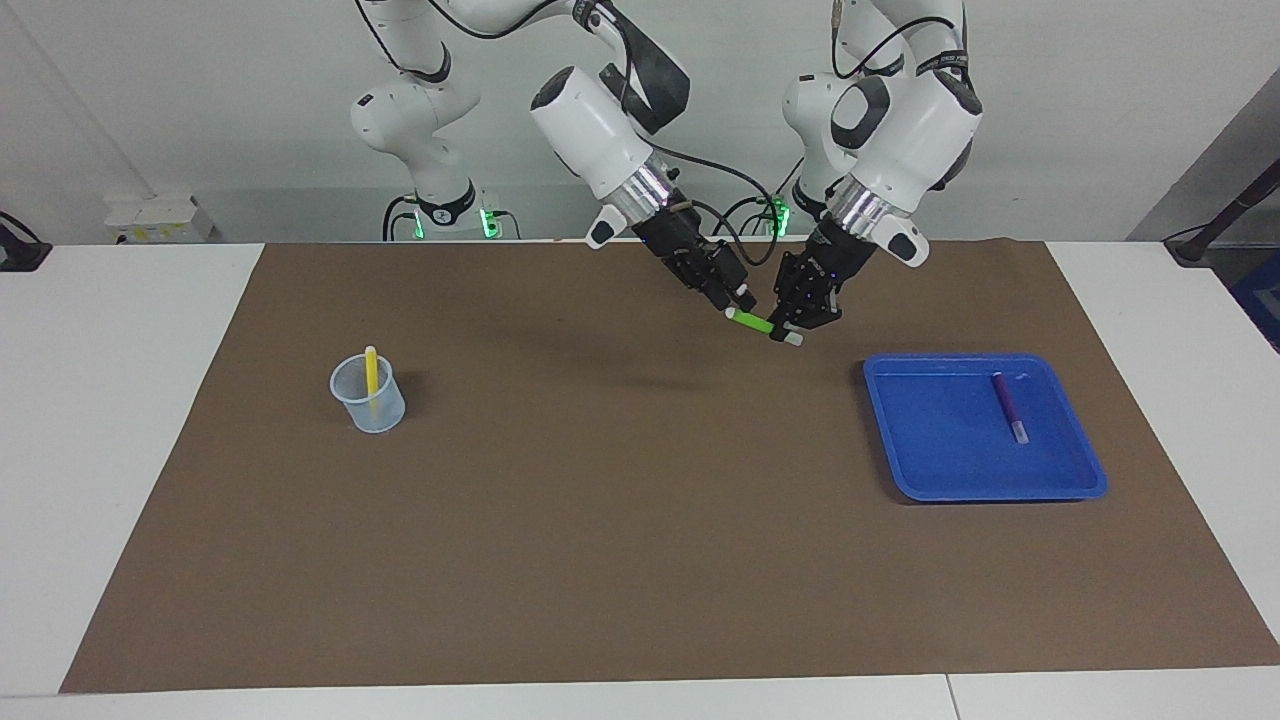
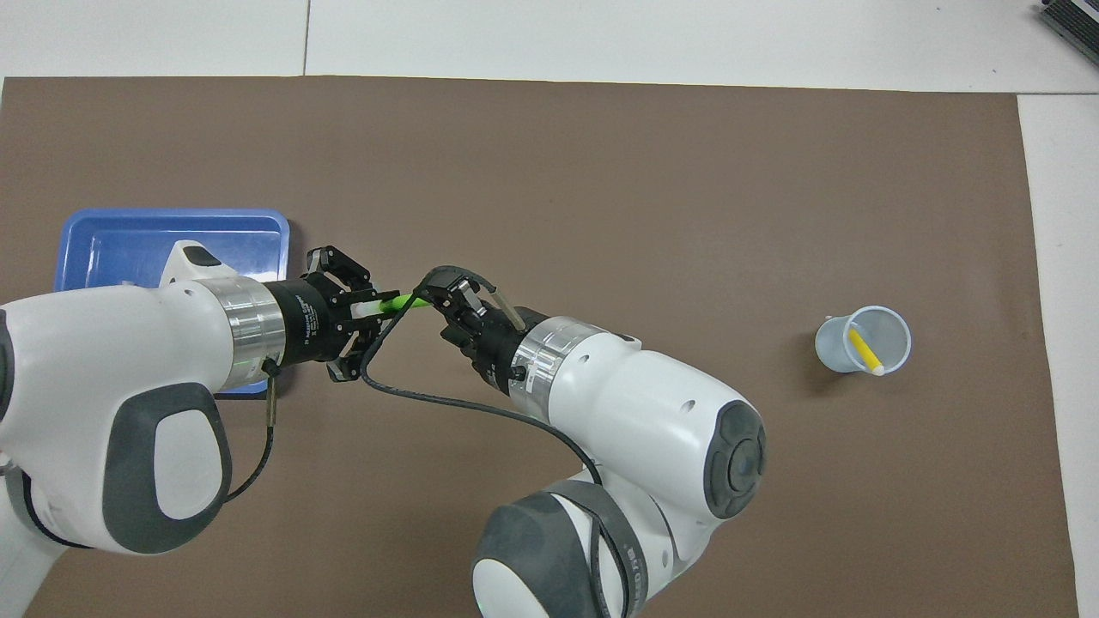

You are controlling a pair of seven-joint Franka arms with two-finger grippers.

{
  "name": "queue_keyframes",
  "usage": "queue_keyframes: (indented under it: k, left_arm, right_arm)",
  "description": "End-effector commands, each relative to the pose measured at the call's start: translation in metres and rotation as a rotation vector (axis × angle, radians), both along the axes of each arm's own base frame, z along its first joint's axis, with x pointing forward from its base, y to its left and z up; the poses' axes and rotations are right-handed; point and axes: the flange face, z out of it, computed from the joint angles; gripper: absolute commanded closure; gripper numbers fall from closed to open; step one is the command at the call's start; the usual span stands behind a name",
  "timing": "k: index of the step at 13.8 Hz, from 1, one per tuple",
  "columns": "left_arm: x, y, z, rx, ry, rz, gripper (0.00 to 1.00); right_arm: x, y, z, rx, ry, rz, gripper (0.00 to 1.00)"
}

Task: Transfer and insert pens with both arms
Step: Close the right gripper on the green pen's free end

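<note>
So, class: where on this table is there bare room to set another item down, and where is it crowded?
Free: the brown mat between the cup and the blue tray. Crowded: mid-table near the robots, where the left gripper and right gripper meet at the green pen.

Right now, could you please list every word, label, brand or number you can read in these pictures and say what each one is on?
No text here can be read for certain.
White lettering runs around the black collar of the left gripper in the overhead view: too small to read.
Small marks on the left arm's wrist band and on the white box by the wall: blurred.
No print shows on the green pen, purple pen, yellow pen, cup or blue tray.
</note>
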Motion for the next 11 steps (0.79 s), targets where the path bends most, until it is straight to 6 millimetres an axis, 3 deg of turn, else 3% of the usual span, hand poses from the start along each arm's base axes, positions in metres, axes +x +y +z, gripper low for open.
queue_keyframes:
  k: [1,5,11]
  left_arm:
    - [-0.0117,0.0024,0.0013,-0.013,0.005,0.014,1.00]
    - [-0.0147,0.0032,0.0042,-0.013,0.000,0.014,1.00]
    - [-0.0155,0.0033,0.0064,-0.014,-0.003,0.013,1.00]
  right_arm:
    - [0.0061,0.0011,-0.0004,0.013,-0.015,-0.015,0.41]
    - [0.0118,-0.0055,-0.0014,0.010,-0.018,-0.025,0.43]
    - [0.0120,-0.0055,-0.0016,0.016,-0.020,-0.033,0.70]
